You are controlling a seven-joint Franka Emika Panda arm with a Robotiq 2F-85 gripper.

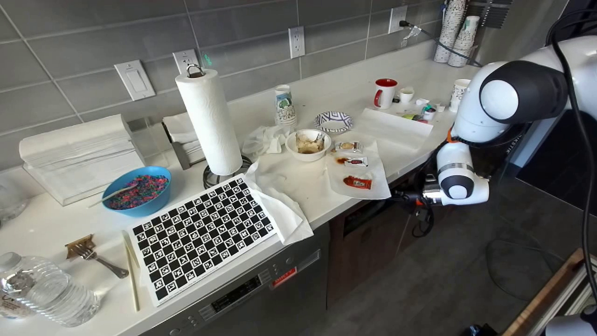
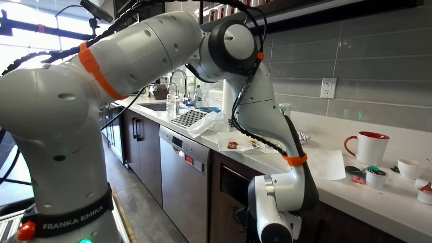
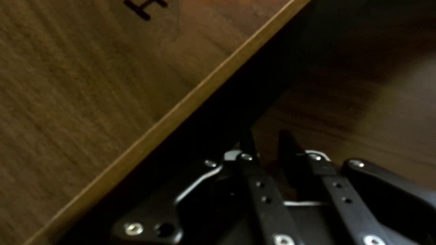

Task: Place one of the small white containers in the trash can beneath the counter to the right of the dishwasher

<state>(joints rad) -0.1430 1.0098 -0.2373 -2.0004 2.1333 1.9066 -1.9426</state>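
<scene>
Small white containers stand on the off-white counter (image 1: 303, 186): one with a dark and teal top (image 1: 428, 113), also seen in an exterior view (image 2: 375, 179), and one with red contents (image 2: 424, 196). The grey dishwasher (image 2: 182, 189) is under the counter, with a dark trash opening (image 2: 233, 185) in the brown cabinet to its right. My gripper (image 3: 267, 137) is below the counter edge at that cabinet. Its fingers are apart, with only dark wood seen between them. In an exterior view the gripper (image 1: 402, 196) is beside the opening; its tips are hard to see. The can's inside is hidden.
A wooden panel (image 3: 102, 85) with a light edge lies close to the gripper's left in the wrist view, with a dark gap beside it. A red-and-white mug (image 1: 385, 95), a white bowl (image 1: 308, 145) and stained paper (image 1: 359, 175) are on the counter above.
</scene>
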